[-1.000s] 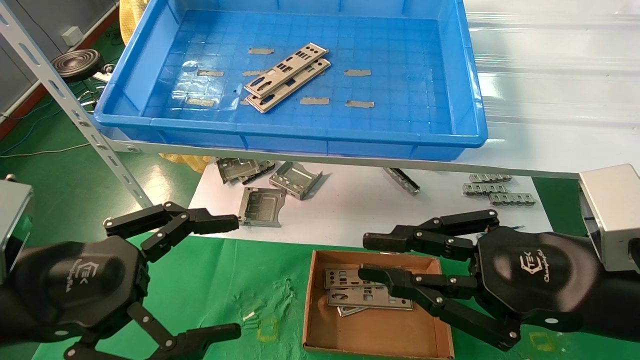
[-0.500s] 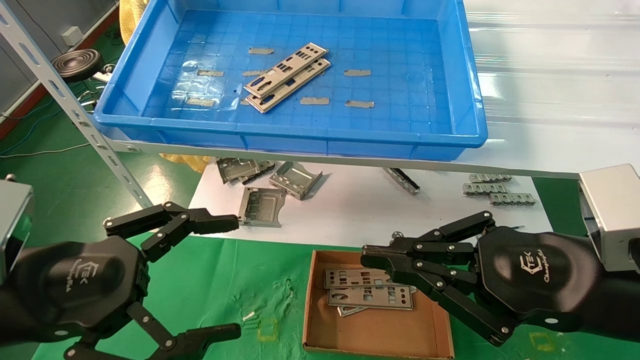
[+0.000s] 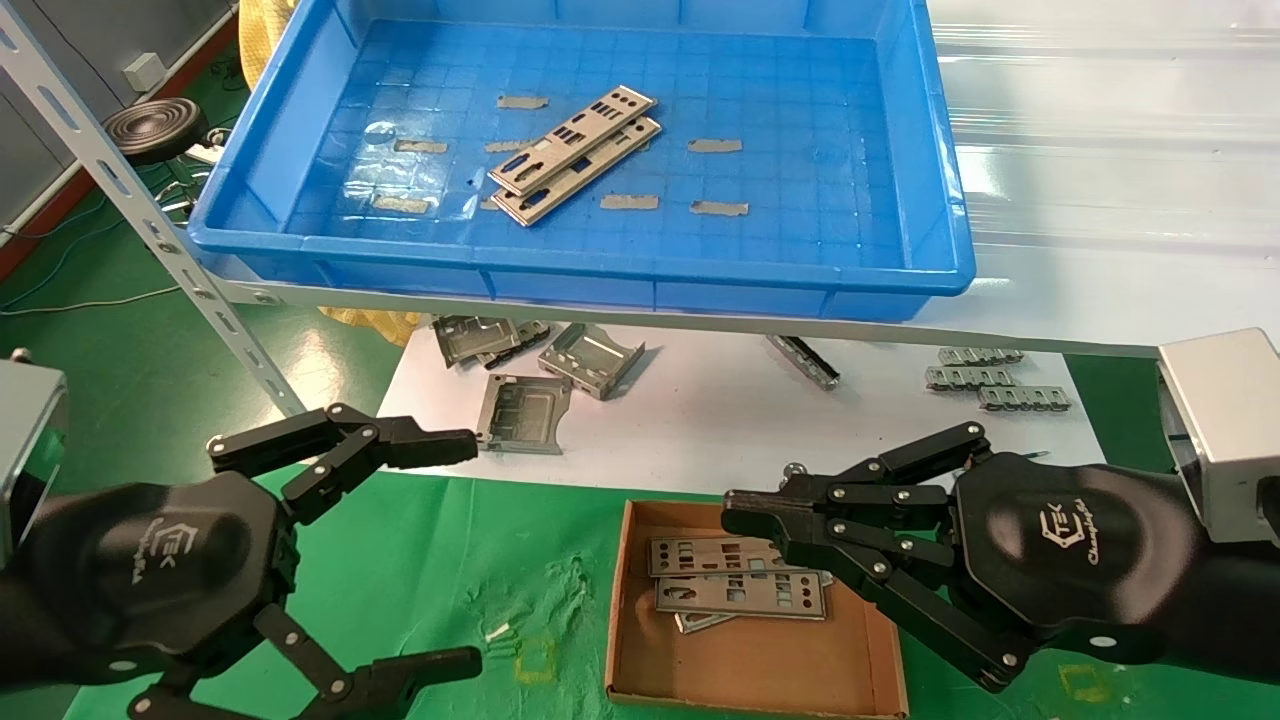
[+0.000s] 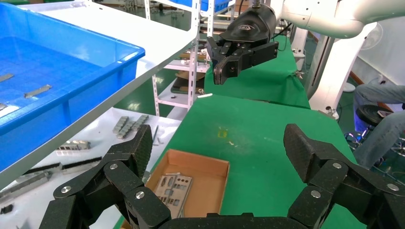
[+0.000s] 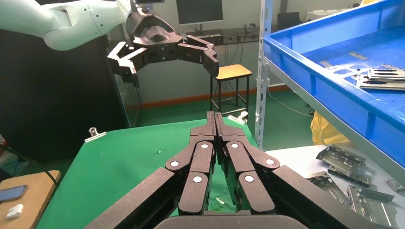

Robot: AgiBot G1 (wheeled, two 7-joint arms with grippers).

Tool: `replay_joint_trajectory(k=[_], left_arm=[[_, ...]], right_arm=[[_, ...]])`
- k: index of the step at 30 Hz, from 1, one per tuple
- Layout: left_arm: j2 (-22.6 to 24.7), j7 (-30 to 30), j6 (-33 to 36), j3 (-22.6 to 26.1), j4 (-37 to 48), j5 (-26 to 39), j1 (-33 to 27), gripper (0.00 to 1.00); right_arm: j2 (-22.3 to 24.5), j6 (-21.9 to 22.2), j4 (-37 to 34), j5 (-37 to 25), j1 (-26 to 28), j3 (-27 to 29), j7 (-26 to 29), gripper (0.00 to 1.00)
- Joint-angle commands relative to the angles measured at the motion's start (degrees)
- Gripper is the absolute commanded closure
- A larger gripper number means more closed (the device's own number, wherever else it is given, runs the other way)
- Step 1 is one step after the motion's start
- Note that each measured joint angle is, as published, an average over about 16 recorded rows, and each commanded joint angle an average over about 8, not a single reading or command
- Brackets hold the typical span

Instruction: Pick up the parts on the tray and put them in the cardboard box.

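Two plates [image 3: 575, 153] lie in my blue tray [image 3: 940, 180], three [image 3: 738, 583] in the cardboard box [image 3: 750, 665]. My right gripper [image 3: 735, 510], empty, has closed above it; the left gripper [image 3: 465, 548] stays wide open.

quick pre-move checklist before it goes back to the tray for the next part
1. Right gripper empty: ok, shut on nothing, above the cardboard box.
2. Released parts in the box: ok, lying flat inside.
3. Parts left on the tray: ok, two plates overlapping, on the blue tray.
4. Right gripper open for a grasp: not ok.
5. Left gripper out of the way: ok, open, over the green mat.
6. Top plate free to lift: ok, nothing resting on it.
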Motion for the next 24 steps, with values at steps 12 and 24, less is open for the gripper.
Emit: replay_joint_trajectory(k=[12,24], left_arm=[[0.0,0.0,0.0,0.0,-0.1,0.0,0.0,0.0],[6.0,-1.5,-5.6,2.6,1.7,7.6,-11.4,0.0]], right_arm=[[0.0,0.0,0.0,0.0,0.0,0.0,0.0,1.0],[0.0,0.0,0.0,0.0,0.0,0.0,0.0,0.57]])
